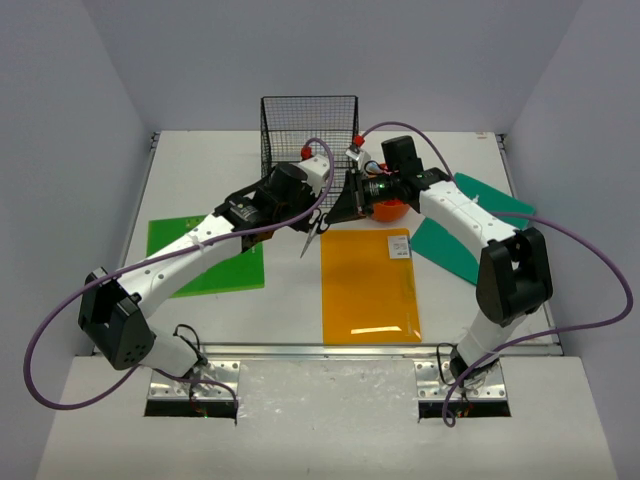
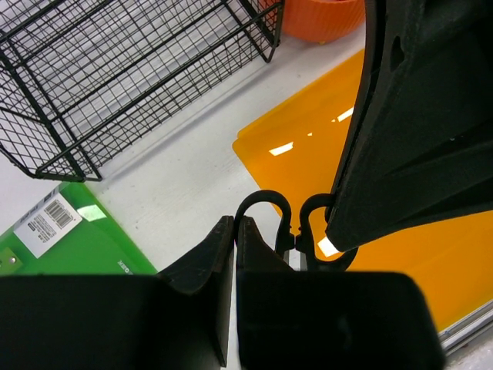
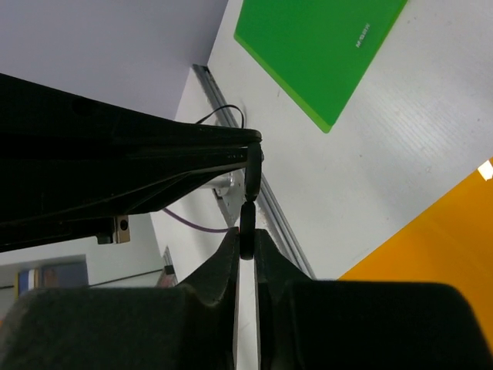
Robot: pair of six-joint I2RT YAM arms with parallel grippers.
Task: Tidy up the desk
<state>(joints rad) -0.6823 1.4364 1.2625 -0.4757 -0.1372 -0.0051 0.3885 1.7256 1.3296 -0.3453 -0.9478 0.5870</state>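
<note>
- Mid hand-over, by the look: holding scissors (image 3: 248, 212) in the air above centre of desk (image 1: 290, 310), betw. both claws.
- R claw (image 3: 246, 245): clamped on one handle loop of the scissors, a finger tight on each side.
- L claw (image 2: 235, 243): pressed together, prob. on the handle part. Exact grip spot hidden in wrist view, w/ handle loops poking out just past the fingertips.
- Desk: white top under everything, metal rail along near edge, both arm bases just in front of it.
- Not yet tidied, as far as visible:
  - green sheet (image 1: 200, 262) lying flat on L side
  - orange sheet (image 1: 370, 290) lying flat at centre-front
  - teal sheets (image 1: 450, 250) on R side, partly under R arm
- Wire basket (image 1: 308, 125) at far edge: shows only white desk through the mesh, nothing filed inside that can be seen.
- Orange tray (image 1: 388, 210) just beside basket, mostly hidden by R arm. Can't tell contents.
- Progress, as a judgement: early. Left to do: finish passing the scissors and park them somewhere (prob. tray or basket), then gather the sheets off the desk.
</note>
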